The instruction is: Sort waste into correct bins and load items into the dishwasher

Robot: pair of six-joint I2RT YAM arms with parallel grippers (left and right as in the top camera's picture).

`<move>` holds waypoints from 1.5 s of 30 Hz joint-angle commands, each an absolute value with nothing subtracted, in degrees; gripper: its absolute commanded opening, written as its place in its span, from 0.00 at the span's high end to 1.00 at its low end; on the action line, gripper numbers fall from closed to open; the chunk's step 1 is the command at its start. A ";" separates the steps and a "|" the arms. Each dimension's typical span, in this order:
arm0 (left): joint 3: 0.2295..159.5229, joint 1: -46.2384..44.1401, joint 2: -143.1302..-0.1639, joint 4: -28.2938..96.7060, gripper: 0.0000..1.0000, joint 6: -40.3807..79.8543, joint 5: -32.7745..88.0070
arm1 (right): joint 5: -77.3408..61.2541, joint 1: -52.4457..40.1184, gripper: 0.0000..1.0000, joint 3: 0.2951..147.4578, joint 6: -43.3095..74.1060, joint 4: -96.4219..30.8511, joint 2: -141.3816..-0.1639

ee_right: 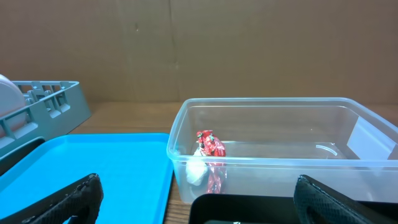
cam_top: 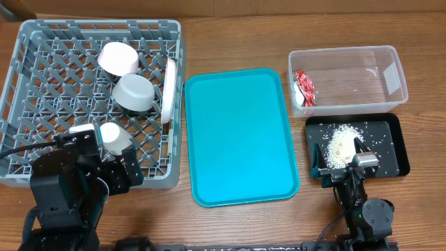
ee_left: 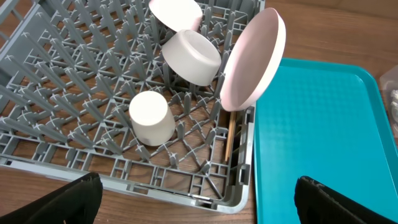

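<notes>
While both arms sit at the near edge of the brown wooden table (cam_top: 237,42), the left gripper (ee_left: 199,205) hangs over the near right corner of the large square grey plastic lattice dish rack (cam_top: 42,77), jaws spread wide, nothing in them. Inside the rack: small white cup (cam_top: 115,137) base up near the front, grey-white bowl (cam_top: 134,92) base up behind it, pale pink bowl (cam_top: 118,57) just behind that. Round white plate (cam_top: 168,90) stands on edge, tilted, by the rack's right wall; thin wooden chopsticks (ee_left: 229,138) lie on the grid along that wall below the plate. Large teal rectangular serving tray (cam_top: 240,136) sits just right of the rack. Further right, clear plastic rectangular tub (cam_top: 348,77) with the crumpled red printed snack wrapper (cam_top: 304,87) in its left end. Just in front of it, shallow black rectangular tray (cam_top: 390,150) holds the pile of loose white rice grains (cam_top: 341,145), with stray grains scattered around it. Right gripper (ee_right: 202,205) hangs over the black tray's near edge, jaws fully apart, gripping nothing.
</notes>
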State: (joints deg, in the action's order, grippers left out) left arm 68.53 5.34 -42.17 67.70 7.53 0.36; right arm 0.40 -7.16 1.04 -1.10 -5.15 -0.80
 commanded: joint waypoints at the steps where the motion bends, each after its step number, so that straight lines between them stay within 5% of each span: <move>1: 68.40 5.56 -42.26 67.68 0.00 8.14 0.01 | 0.32 -7.05 0.00 0.45 -1.34 -4.84 -0.16; 29: 67.22 5.54 -39.16 68.25 0.00 7.27 -3.60 | 0.32 -7.05 0.00 0.45 -1.34 -4.82 -0.16; 45: 19.49 0.91 -6.81 32.67 0.00 11.73 -3.16 | 0.32 -7.05 0.00 0.45 -1.34 -4.82 -0.16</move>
State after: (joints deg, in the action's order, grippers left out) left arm 26.06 1.89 -12.05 37.78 8.60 -2.85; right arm 0.40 -7.16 1.04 -1.13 -5.17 -0.78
